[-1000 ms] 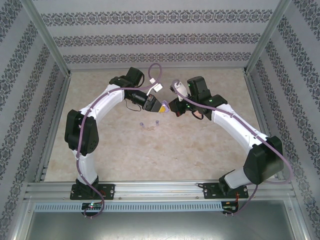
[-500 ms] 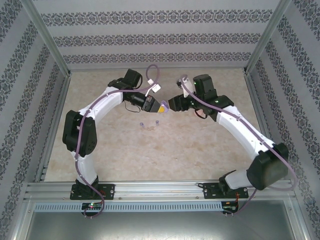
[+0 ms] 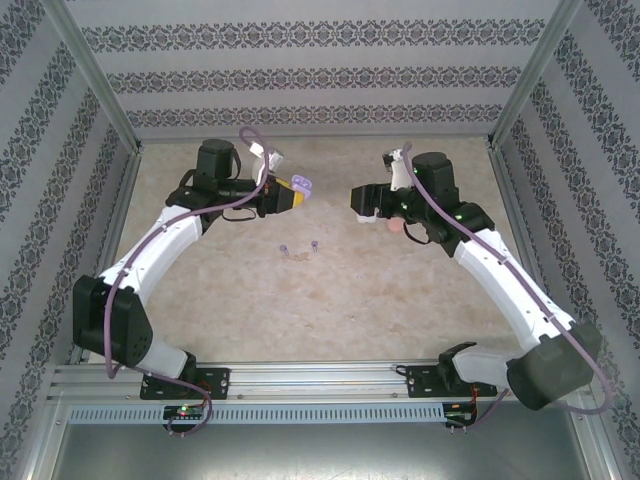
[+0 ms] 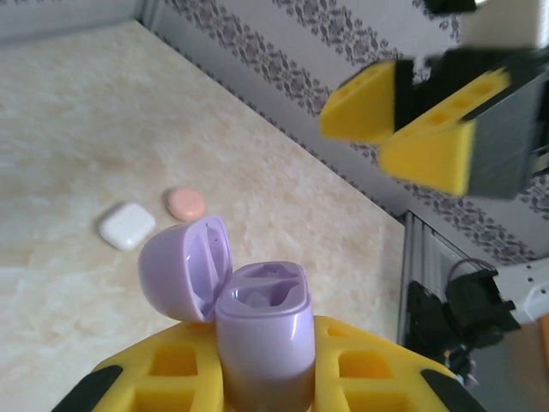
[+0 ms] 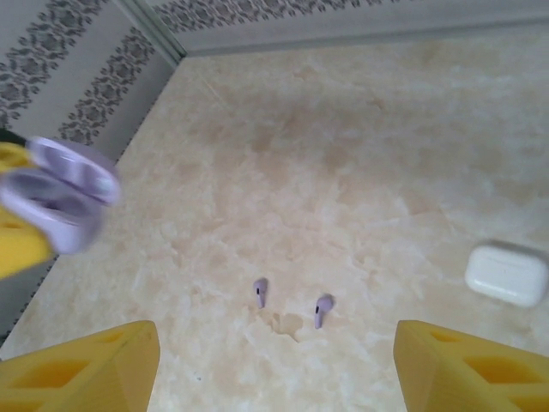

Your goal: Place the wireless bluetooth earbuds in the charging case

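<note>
My left gripper (image 3: 292, 193) is shut on the purple charging case (image 4: 264, 326), which stands upright between its yellow fingers (image 4: 369, 369). The case's lid (image 4: 184, 270) is hinged open to the left, and the sockets look empty. Two purplish earbuds (image 5: 260, 292) (image 5: 322, 310) lie side by side on the table, in the top view (image 3: 284, 249) (image 3: 315, 244) below the gap between the arms. My right gripper (image 5: 274, 378) hangs open above them with nothing between its fingers (image 5: 81, 369), and sits right of the case in the top view (image 3: 358, 200).
A white case (image 5: 507, 275) and a pinkish case (image 4: 185, 203) lie shut on the beige table, both at the back right, near my right arm. In the top view the pinkish case (image 3: 397, 225) shows just under that arm. Patterned walls and metal rails enclose the table.
The two grippers, which met at the purple case, have drawn apart. The left arm carried the case back and left. The right gripper opened and pulled back to the right.
</note>
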You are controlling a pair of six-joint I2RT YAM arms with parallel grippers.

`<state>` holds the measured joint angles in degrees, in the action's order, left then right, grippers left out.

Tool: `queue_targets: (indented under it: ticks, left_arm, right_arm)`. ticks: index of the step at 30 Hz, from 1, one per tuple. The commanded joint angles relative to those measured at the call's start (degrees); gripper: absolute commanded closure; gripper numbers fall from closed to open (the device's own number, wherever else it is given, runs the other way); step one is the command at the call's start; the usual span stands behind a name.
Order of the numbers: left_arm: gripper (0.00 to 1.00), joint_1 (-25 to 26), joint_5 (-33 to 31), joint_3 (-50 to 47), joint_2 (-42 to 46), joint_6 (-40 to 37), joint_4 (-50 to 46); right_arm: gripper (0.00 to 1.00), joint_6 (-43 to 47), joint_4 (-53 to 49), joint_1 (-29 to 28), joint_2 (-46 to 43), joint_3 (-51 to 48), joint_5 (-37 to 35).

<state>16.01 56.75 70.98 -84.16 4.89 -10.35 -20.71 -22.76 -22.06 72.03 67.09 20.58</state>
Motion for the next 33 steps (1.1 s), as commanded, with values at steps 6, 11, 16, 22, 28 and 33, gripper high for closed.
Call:
queue_targets:
  ticks: [6,11,16,22,28,33]
  left_arm:
    - [1.0,-0.2,-11.43,-5.6,8.13,4.13,11.57]
    - [1.0,-0.28,-18.76,-9.41,10.69,4.77,15.9]
    - [1.0,-0.28,-27.74,-15.61,13.43,7.74,22.86]
    - [1.0,-0.37,-36.16,-18.68,15.24,10.6,24.83]
    - [1.0,-2.03,-44.69,-22.1,18.57,14.45,28.91]
    - [1.0,-4.34,-47.13,-23.61,20.43,16.82,30.82]
  right_arm:
    - [0.28,-7.57,-2.41,-5.97,8.66,1.29,-7.99]
    - [0.29,-10.9,-4.03,-9.58,15.55,4.1,-10.41]
    - [0.3,-13.51,-5.39,-13.42,23.55,8.28,-11.81]
    - [0.33,-12.07,-8.09,-18.12,34.3,16.84,-13.62]
    - [0.41,-7.94,-10.58,-21.23,43.5,24.02,-14.97]
    - [0.43,-5.34,-13.45,-23.4,49.45,29.85,-17.21]
